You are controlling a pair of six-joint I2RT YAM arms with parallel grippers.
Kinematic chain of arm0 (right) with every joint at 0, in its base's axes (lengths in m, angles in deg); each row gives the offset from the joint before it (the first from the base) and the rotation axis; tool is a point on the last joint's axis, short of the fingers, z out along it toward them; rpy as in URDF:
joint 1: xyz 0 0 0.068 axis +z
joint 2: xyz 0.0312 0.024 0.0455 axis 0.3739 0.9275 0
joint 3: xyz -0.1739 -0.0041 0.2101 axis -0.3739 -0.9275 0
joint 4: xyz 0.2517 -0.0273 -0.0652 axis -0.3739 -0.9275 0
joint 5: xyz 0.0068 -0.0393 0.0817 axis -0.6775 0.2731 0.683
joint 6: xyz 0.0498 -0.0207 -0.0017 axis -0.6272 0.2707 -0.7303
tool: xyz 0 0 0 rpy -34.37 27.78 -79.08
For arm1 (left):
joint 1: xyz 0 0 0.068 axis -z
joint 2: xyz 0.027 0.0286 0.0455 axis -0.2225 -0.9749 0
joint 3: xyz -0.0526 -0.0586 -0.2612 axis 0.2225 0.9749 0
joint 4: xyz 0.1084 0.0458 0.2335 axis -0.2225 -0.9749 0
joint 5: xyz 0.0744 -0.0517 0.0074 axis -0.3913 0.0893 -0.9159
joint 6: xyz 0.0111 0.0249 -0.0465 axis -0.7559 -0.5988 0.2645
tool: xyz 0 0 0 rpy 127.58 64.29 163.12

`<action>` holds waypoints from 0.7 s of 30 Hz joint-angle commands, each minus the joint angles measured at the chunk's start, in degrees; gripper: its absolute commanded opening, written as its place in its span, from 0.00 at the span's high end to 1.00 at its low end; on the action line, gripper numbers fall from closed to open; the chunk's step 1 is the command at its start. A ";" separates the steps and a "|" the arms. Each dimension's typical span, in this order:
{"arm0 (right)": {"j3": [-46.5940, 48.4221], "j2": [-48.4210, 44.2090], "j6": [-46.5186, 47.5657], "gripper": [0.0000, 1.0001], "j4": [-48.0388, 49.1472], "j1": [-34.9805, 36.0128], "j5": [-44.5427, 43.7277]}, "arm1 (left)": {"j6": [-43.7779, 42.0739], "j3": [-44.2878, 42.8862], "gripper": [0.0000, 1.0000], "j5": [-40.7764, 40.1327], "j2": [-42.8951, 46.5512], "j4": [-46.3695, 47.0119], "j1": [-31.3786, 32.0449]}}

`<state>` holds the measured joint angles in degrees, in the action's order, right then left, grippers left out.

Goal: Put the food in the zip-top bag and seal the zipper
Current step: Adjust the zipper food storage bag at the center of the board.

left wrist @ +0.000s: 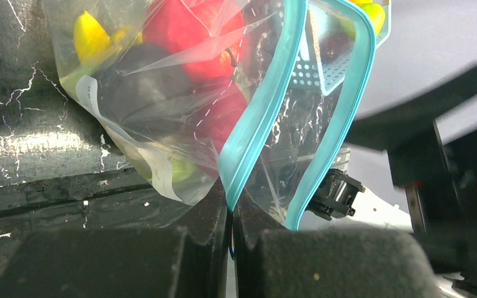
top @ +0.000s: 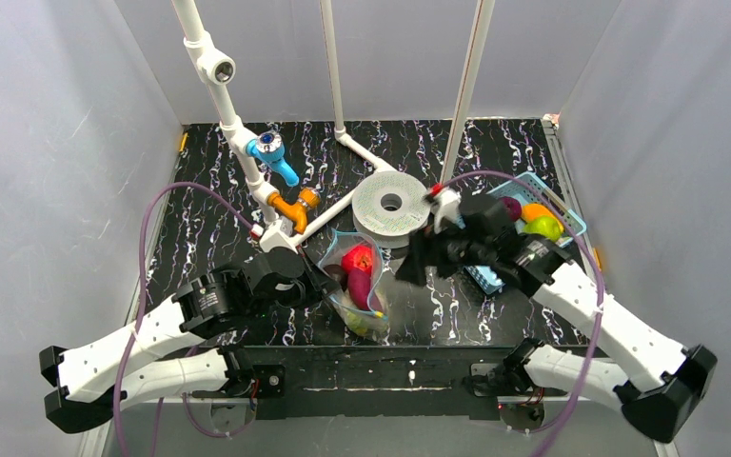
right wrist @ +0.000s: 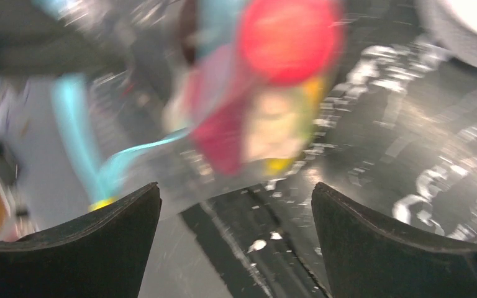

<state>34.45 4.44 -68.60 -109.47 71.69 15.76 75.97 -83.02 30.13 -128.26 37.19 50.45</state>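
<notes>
My left gripper (left wrist: 231, 214) clenches the thin teal zipper strip (left wrist: 258, 124) of the clear crinkly zip-top bag (top: 373, 290). The bag sits with its mouth open on the black marbled tabletop (top: 200, 200) between the arms, holding a red toy apple (top: 357, 259) and a yellow toy banana (left wrist: 87, 34). My right gripper (right wrist: 235, 192) hangs just beside the bag, jaws spread and empty. An orange toy fruit (top: 536, 211) and a green toy fruit (top: 545, 228) lie in the light-blue mesh basket (top: 574, 221).

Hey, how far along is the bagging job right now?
Done: red apple and several other pieces lie inside the zip-top bag. In hand: left end effector pinches the zipper edge, mouth open; right end effector is open, empty. Left: orange, green and purple fruits in the basket, then sealing.
</notes>
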 commanded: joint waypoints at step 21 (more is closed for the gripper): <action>7.48 9.03 7.26 0.20 5.41 32.65 -38.61 | 5.60 0.25 1.00 -1.52 2.94 1.78 -0.29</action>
<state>38.63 10.06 -61.52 -105.56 100.24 -9.64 79.25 -82.98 30.11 -126.84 37.32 50.37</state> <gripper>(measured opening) 0.814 0.007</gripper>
